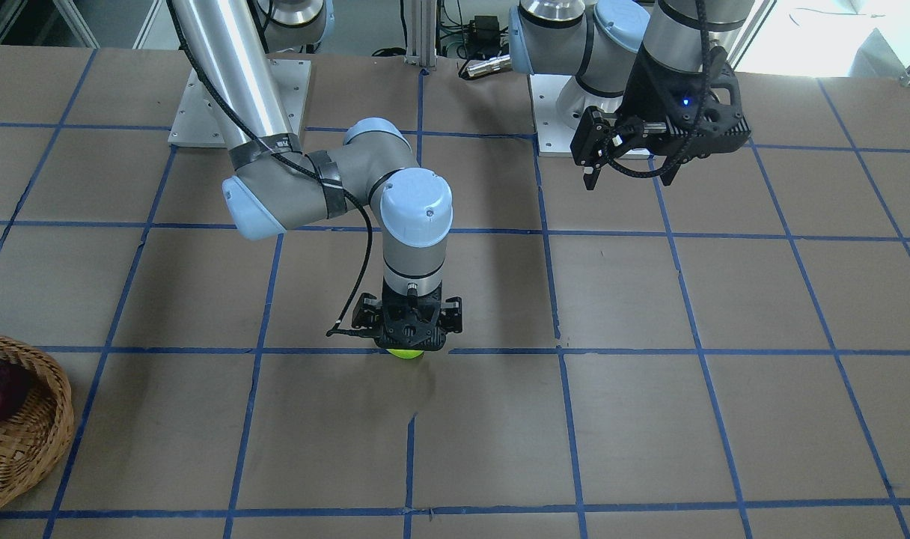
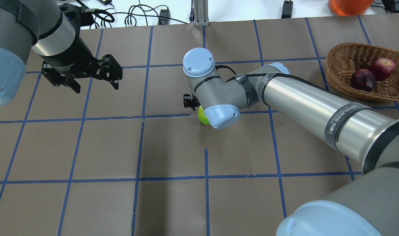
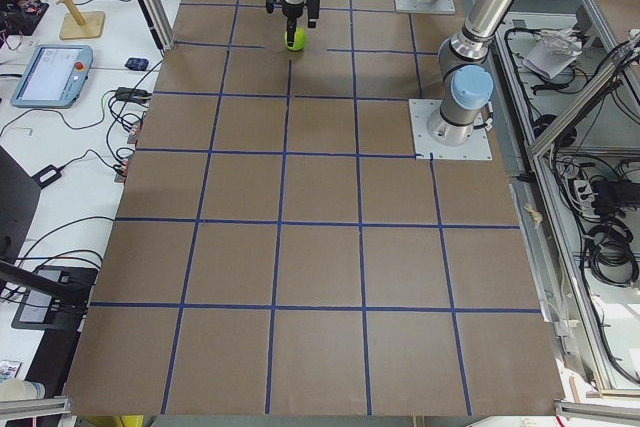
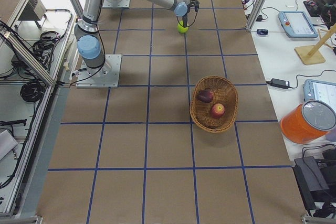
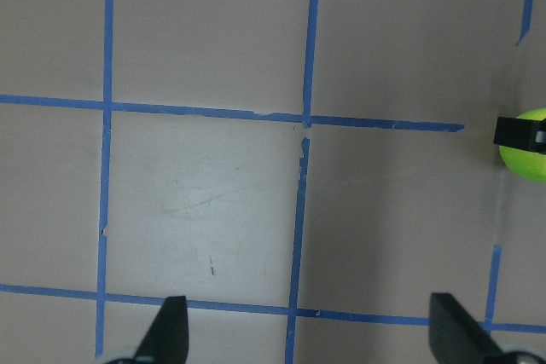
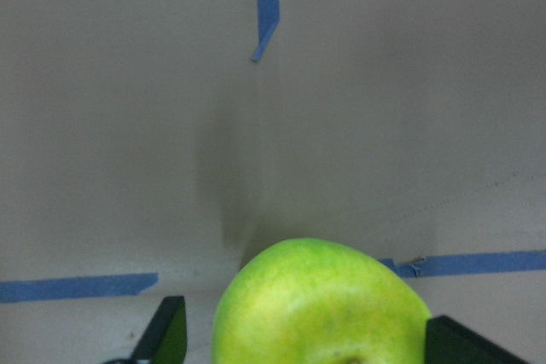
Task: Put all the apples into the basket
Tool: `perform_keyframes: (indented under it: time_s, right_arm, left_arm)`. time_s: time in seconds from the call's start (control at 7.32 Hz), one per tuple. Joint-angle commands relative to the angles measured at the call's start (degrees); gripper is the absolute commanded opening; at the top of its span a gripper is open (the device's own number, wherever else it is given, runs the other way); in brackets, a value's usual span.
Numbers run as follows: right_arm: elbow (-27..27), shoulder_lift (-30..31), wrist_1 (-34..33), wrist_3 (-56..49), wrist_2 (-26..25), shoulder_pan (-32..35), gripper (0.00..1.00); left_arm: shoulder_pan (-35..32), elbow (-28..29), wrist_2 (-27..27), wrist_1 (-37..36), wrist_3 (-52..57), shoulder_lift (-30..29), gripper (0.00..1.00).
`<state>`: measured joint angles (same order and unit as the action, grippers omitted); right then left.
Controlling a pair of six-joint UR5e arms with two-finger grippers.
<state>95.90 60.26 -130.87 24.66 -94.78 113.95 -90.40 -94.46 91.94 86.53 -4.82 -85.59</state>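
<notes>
The yellow-green apple [image 2: 203, 116] lies on the table near the middle and fills the bottom of the right wrist view [image 6: 320, 304]. My right gripper [image 6: 303, 343] points straight down over it, open, one finger on each side, with a gap on the left. In the front view the gripper [image 1: 408, 338] hides most of the apple [image 1: 405, 353]. The red apple [image 2: 382, 68] and the dark maroon apple [image 2: 363, 79] lie in the wicker basket [image 2: 337, 55] at the right. My left gripper [image 2: 96, 86] hangs open and empty above the table's left part.
The table is brown paper with a blue tape grid. The arms' base plates [image 1: 238, 97] stand on the robot's side. An orange container [image 4: 307, 121] and tablets [image 4: 296, 22] stand on a side bench beyond the basket [image 4: 202, 121].
</notes>
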Motion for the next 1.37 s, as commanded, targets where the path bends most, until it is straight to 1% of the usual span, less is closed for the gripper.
perform_keyframes:
  time_s: [0.0,0.82,1.09,1.23]
  right_arm:
    - [1.4,-0.1,-0.2,-0.7,0.0,0.6,1.00]
    - [0.8,3.6,1.0,-1.1,-0.1,-0.2,1.00]
    - [2.0,2.5,0.7,-0.7,0.3,-0.1,1.00]
    - [3.1,2.2,0.0,-0.8,1.4,-0.2,1.00]
  left_arm:
    - [0.0,0.0,0.1,-0.3,0.1,0.0,1.00]
    - [0.0,0.1,0.0,-0.5,-0.1,0.0,1.00]
    - [0.0,0.1,0.0,-0.7,0.0,0.0,1.00]
    - [0.0,0.1,0.0,-0.7,0.0,0.0,1.00]
